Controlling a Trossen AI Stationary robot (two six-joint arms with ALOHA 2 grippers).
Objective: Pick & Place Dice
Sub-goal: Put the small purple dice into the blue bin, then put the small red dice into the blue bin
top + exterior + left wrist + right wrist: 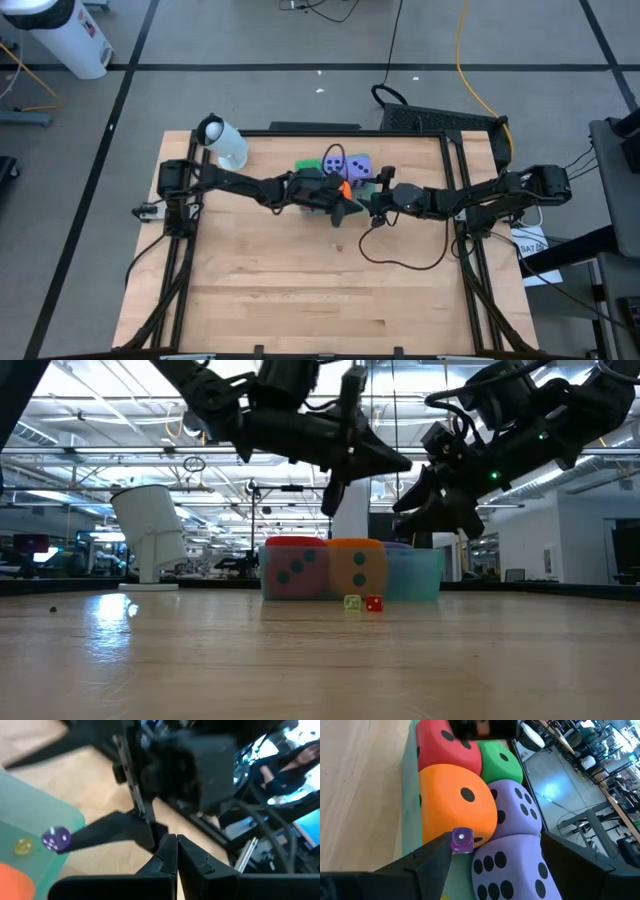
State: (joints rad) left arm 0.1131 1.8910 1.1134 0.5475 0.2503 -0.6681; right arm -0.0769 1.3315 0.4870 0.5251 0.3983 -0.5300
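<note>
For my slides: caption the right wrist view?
Open right gripper with a small purple die at one fingertip, beside big foam dice.

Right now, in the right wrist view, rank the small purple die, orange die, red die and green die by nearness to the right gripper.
1. Small purple die, between the right gripper's fingers.
2. Orange die, just behind it.
3. Red die and green die, farthest; too close to call.

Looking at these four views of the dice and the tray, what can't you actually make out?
- Green die: in the low view it is hidden behind the red die and orange die.
- Two purple dice: in the high view the arms partly cover them.
- Tiny purple die: the side against the fingertip is hidden.
- Two tiny dice on the table: too small to read their faces.
- Person: blurred, cut off by the edge.
</note>
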